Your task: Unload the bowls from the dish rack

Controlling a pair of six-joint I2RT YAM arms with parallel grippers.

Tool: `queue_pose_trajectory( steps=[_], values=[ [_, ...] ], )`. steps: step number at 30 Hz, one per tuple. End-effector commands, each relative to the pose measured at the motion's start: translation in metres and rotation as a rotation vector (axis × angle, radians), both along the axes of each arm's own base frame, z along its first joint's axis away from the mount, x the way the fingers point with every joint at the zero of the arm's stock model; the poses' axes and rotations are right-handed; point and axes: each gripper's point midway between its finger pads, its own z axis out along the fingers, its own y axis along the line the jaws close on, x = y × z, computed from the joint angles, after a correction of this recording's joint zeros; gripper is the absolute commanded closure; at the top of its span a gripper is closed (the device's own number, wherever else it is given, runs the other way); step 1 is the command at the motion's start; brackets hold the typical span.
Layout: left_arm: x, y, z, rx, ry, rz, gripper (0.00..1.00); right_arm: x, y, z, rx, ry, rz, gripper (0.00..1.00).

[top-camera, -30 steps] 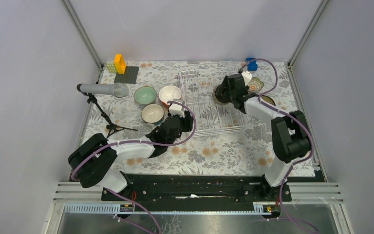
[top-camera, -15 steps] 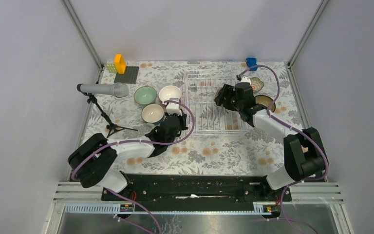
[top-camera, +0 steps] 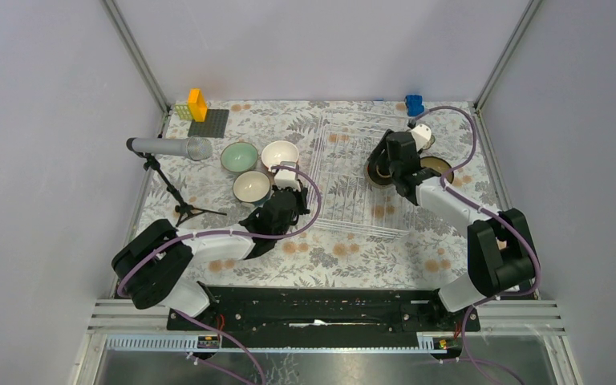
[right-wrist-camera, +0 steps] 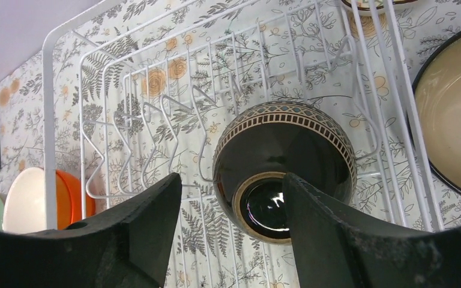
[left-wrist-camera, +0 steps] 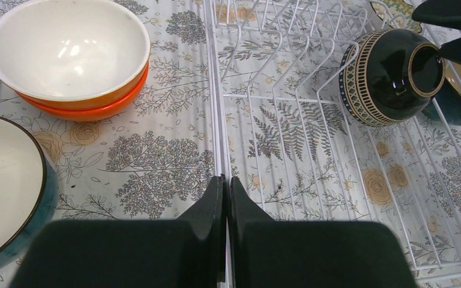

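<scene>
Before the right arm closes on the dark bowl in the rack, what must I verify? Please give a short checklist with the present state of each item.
1. Right gripper open: ok, its jaws stand apart.
2. Dark bowl lined up: ok, its foot ring shows between the fingers in the right wrist view.
3. Fingers deep enough around the bowl: cannot tell.
4. Bowl inside the dish rack: ok, it lies on its side among the wires.
5. Left gripper out of the way: ok, shut, empty, near the rack's left edge, apart from the bowl.
</scene>
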Motion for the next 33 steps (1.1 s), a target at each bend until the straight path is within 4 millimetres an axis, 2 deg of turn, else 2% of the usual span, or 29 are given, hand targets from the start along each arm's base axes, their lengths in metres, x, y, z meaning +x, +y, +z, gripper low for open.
queue_pose_trajectory(
  steps=[1,5,9,16,21,26,29,33],
  values=[
    [-0.003,-0.01,0.028,-0.078,-0.059,-0.032,1.0,0.013,-0.013,0.018,-0.052,-0.031,-0.088,0.31],
    [-0.001,-0.001,0.028,-0.08,-0.06,0.016,1.0,0.014,-0.019,0.028,-0.116,-0.052,-0.076,0.3],
    [0.0,0.001,0.029,-0.078,-0.063,0.026,1.0,0.021,-0.011,0.031,-0.187,-0.026,0.054,0.21],
    [0.0,0.002,0.029,-0.077,-0.063,0.032,1.0,0.036,-0.016,-0.01,-0.193,0.151,0.127,0.18],
    [0.0,0.002,0.028,-0.073,-0.062,0.034,1.0,0.044,-0.022,-0.037,-0.177,0.25,0.141,0.01],
    [0.0,0.001,0.028,-0.064,-0.061,0.026,1.0,0.041,-0.011,-0.058,-0.12,0.337,0.226,0.0],
    [0.001,0.0,0.028,-0.062,-0.06,0.024,1.0,0.03,0.008,-0.055,-0.015,0.35,0.322,0.0],
    [0.001,0.001,0.028,-0.059,-0.06,0.025,1.0,0.015,0.025,-0.03,0.076,0.304,0.411,0.0]
  ],
)
